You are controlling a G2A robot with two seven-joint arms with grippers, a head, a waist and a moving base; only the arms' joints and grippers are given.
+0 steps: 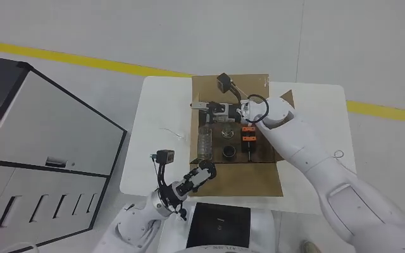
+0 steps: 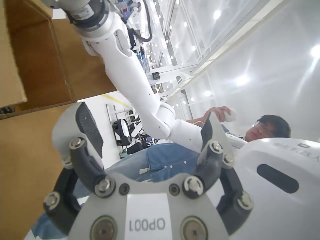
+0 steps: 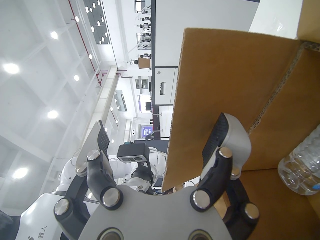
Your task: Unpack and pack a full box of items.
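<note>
The right hand (image 3: pixel 161 123) gapes wide astride a flap (image 3: pixel 212 76) of the box (image 1: pixel 253 183) (a bottle (image 3: pixel 300 166) lies just beside). The left hand (image 2: pixel 145 111), spread and empty, hangs by the box's near edge.

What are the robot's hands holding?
Nothing. The left gripper is open and empty; the right gripper is open around the cardboard box flap, not clamped.

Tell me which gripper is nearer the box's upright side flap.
Right. The right gripper straddles the upright flap, open; the left gripper, also open, is apart from it by the box's near flap.
</note>
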